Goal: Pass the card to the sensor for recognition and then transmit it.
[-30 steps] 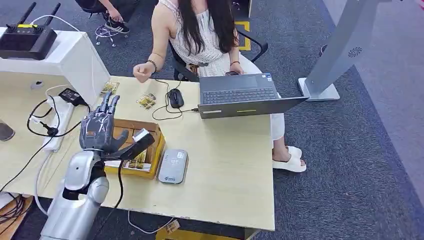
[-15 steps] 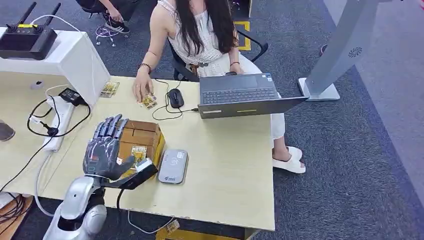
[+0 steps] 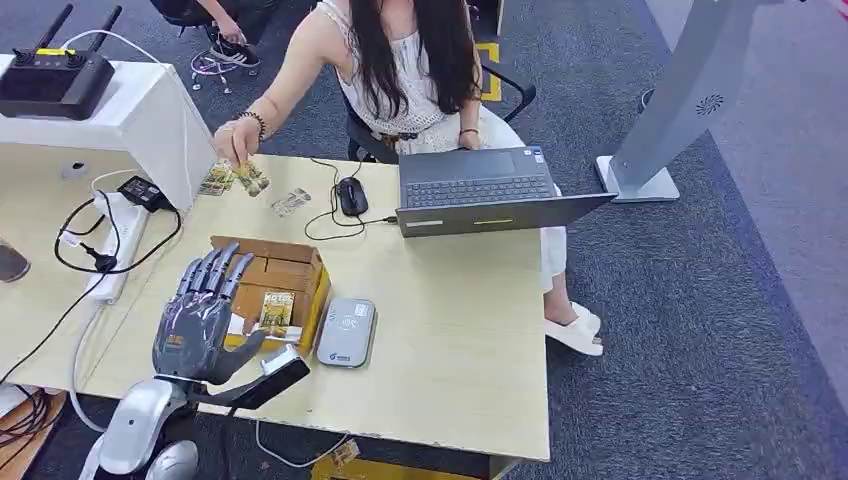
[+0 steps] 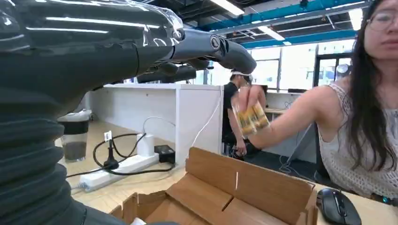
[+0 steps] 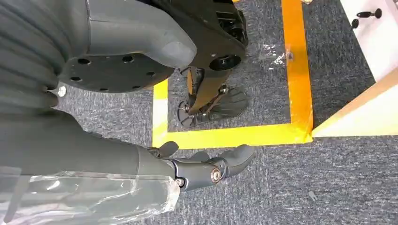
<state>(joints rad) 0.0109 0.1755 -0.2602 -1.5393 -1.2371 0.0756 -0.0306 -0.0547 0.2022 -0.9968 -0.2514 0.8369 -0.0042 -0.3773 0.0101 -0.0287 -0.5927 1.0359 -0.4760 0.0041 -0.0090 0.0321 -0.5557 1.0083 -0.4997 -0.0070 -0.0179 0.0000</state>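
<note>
My left hand [image 3: 203, 315] hovers over the near left part of an open cardboard box [image 3: 296, 268], fingers spread and holding nothing; its fingers [image 4: 206, 46] reach above the box [image 4: 244, 185] in the left wrist view. A yellow card [image 3: 277, 308] lies in the box. The grey card sensor [image 3: 346, 332] rests on the table just right of the box. A person holds a few yellow cards [image 3: 249, 178] above the table's far left; the same cards [image 4: 252, 118] appear in the left wrist view. My right hand [image 5: 206, 168] hangs over the carpet, fingers loose and empty.
A loose card [image 3: 290, 202], a mouse [image 3: 351, 196] and an open laptop [image 3: 482, 190] lie on the far side of the table [image 3: 460, 350]. A power strip with cables [image 3: 115, 245] lies to the left. A white cabinet [image 3: 120, 120] stands at the far left.
My left hand has drawn back toward the table's near edge. The person picked cards up off the table and carried them to the left.
</note>
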